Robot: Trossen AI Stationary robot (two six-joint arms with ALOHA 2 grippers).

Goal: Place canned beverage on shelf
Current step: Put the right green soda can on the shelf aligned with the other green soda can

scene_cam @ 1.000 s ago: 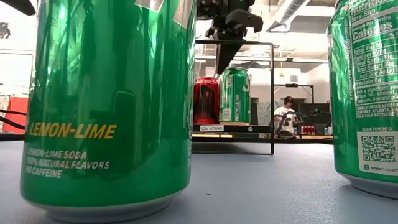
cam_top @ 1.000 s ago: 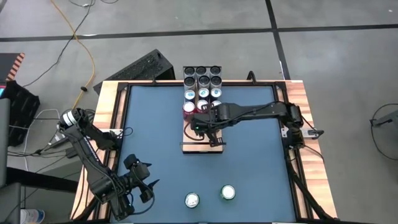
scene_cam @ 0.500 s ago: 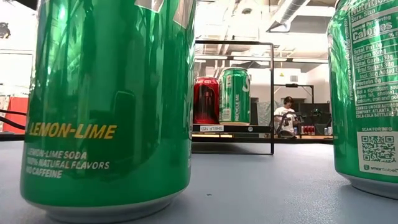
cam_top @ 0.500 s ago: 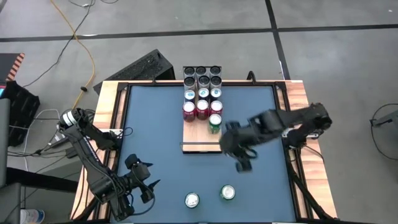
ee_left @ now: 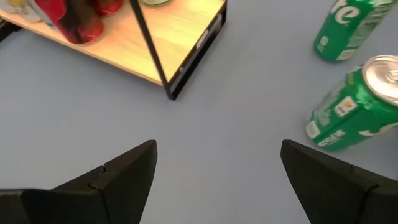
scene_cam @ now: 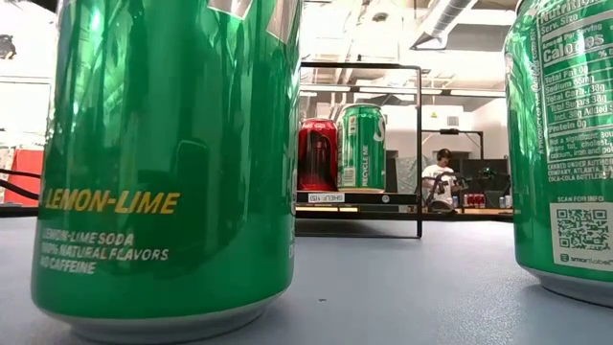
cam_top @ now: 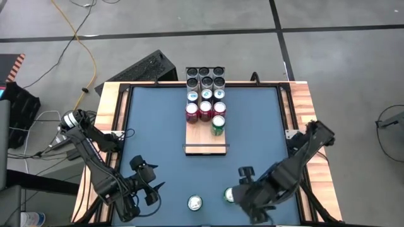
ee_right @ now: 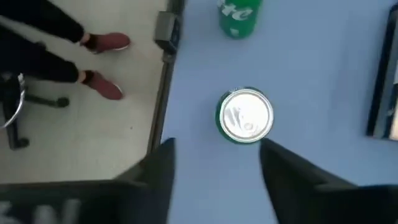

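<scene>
Pale wood plank shelf [cam_top: 205, 133] sits mid-surface [cam_top: 158, 139], cans crowded on its far half. Two green cans [cam_top: 195, 203] stand near the front edge, between both tools.

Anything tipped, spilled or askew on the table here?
Nothing stands out. The cans on the shelf stand upright in rows, and both green cans near the front edge are upright. No spill shows.

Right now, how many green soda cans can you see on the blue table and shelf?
3: one green can stands on the wooden shelf beside the red cans, and two stand near the table's front edge. Others may be hidden.
</scene>
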